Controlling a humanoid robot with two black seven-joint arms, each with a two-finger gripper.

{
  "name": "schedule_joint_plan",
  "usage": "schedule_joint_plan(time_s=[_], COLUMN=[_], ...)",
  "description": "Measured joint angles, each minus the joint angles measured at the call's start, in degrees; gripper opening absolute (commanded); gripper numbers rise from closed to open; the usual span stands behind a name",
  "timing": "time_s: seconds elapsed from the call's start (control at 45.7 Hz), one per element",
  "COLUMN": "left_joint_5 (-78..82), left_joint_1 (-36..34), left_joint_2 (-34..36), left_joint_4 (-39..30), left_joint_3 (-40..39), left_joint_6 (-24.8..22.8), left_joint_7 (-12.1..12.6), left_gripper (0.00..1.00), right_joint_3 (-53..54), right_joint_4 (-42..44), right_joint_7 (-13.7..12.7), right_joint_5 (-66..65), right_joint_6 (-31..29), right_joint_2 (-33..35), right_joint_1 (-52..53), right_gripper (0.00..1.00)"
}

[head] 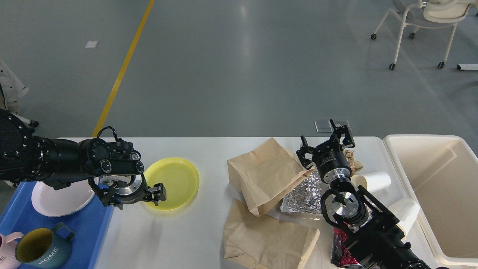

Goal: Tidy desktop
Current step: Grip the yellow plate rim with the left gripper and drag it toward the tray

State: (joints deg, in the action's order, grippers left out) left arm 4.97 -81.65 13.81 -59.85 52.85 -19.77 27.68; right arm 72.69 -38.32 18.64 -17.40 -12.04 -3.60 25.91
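Note:
The white desktop [186,239] holds a yellow plate [175,183] left of centre. My left gripper [134,197] hangs low over the plate's front-left rim, pointing down, fingers spread, one finger [160,191] over the rim; it looks open and empty. My right gripper [325,144] is open and empty above the far edge of a brown paper bag [265,173]. A second brown bag [267,239], crumpled foil [304,196], two white paper cups [373,181] [407,213], crumpled brown paper [353,158] and a red wrapper [341,246] lie around my right arm.
A blue tray [93,224] at the left holds a pink plate [59,201], a teal mug [37,252] and a pink mug [5,250]. A cream bin [440,186] stands at the right edge. A chair [422,22] stands far back right.

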Motion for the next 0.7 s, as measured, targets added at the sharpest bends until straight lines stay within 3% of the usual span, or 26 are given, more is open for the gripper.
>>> schedule_joint_plan(time_s=[0.219, 0.416, 0.7], left_joint_5=[0.15, -0.12, -2.41], left_joint_1=[0.07, -0.50, 3.07], left_joint_2=[0.21, 0.49, -0.13], left_joint_4=[0.05, 0.26, 0.45], left_joint_3=[0.19, 0.23, -0.04], left_joint_6=[-1.72, -0.08, 11.18], left_joint_7=[0.08, -0.26, -0.53], left_gripper=[0.97, 0.95, 0.95], right_joint_3=[0.00, 0.00, 0.00], right_joint_4=[0.00, 0.00, 0.00], right_joint_7=[0.00, 0.03, 0.03], right_joint_5=[0.00, 0.00, 0.00], right_joint_6=[0.00, 0.00, 0.00], right_joint_2=[0.00, 0.00, 0.00], right_joint_1=[-0.03, -0.02, -0.02], right_gripper=[1.00, 1.00, 1.00])
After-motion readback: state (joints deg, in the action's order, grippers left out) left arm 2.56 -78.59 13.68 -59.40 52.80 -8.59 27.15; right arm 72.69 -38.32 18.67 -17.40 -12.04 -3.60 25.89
